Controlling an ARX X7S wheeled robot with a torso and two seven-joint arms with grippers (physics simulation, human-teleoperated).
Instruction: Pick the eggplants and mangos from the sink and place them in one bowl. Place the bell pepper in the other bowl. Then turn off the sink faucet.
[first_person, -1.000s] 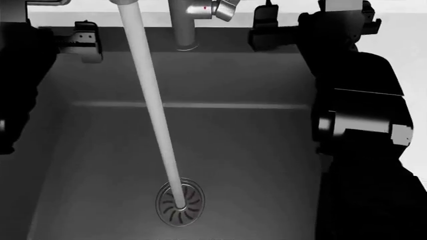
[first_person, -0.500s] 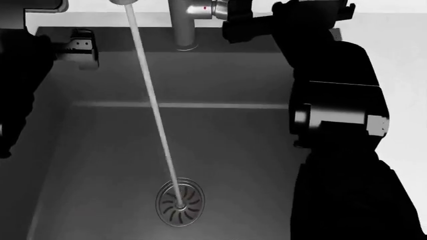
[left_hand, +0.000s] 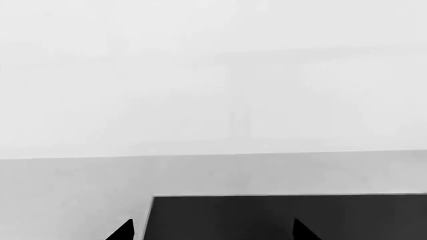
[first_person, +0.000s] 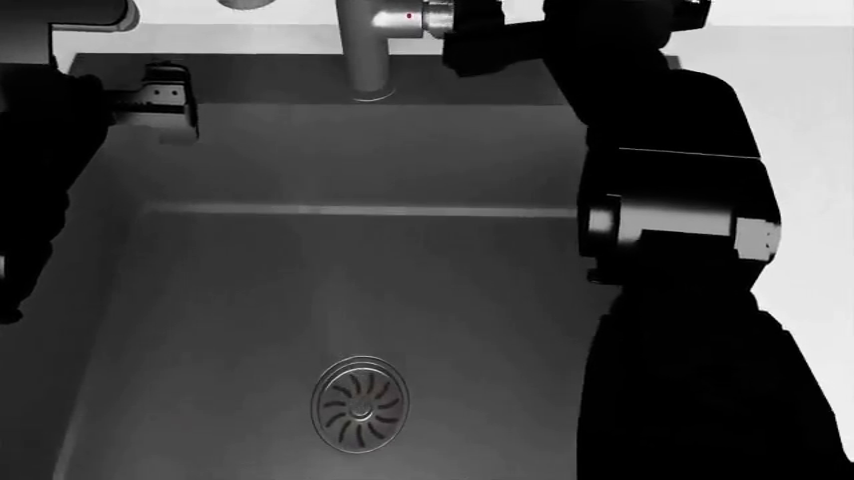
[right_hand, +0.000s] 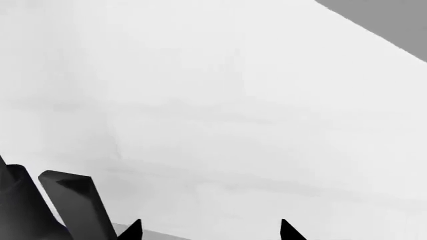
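Cut off by the head view's top edge: the sink faucet (first_person: 368, 45), only its spout's tip, column and lever stub with the red dot showing. Hidden behind the black right arm: the right wall of the sink (first_person: 267, 300). Lost against the lever in dark shapes: the right gripper (first_person: 470, 40), jaws impossible to read. Reduced to two dark tips at each wrist picture's edge: left gripper (left_hand: 210, 231) and right gripper (right_hand: 210, 231). Cropped at the left margin: the left arm.
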